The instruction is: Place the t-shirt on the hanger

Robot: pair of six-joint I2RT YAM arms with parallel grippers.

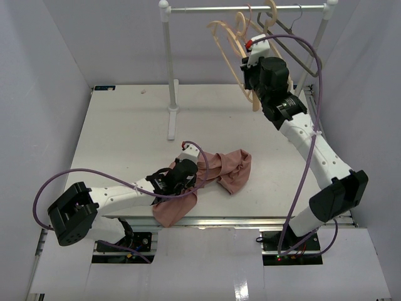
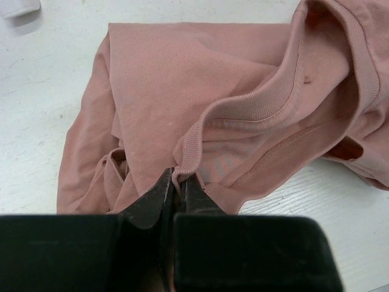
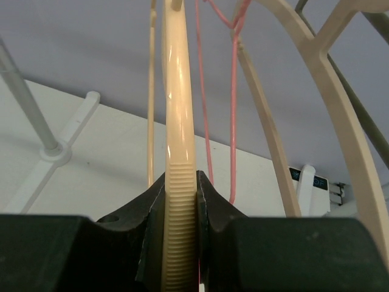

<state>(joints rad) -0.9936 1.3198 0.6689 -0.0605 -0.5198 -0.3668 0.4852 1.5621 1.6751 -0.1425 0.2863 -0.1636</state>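
The dusty-pink t-shirt point(image 1: 233, 167) lies crumpled on the white table point(image 1: 119, 119) near the front edge. My left gripper point(image 1: 183, 176) rests low over it and is shut on the ribbed collar edge point(image 2: 185, 155), which shows pinched between the jaws in the left wrist view point(image 2: 178, 177). The t-shirt point(image 2: 176, 79) spreads ahead of the fingers. Up at the rack, my right gripper point(image 1: 249, 61) is shut on the ribbed lower arm of the beige hanger point(image 3: 178, 103). The hanger point(image 1: 227, 45) hangs tilted just below the rail.
A white clothes rack stands at the back, with its left post point(image 1: 168, 69), rail point(image 1: 244, 9) and right post point(image 1: 318, 44). A thin pink wire hanger point(image 3: 234, 91), another beige hanger point(image 3: 331, 97) and a grey angular hanger point(image 1: 302, 45) hang close by the held one.
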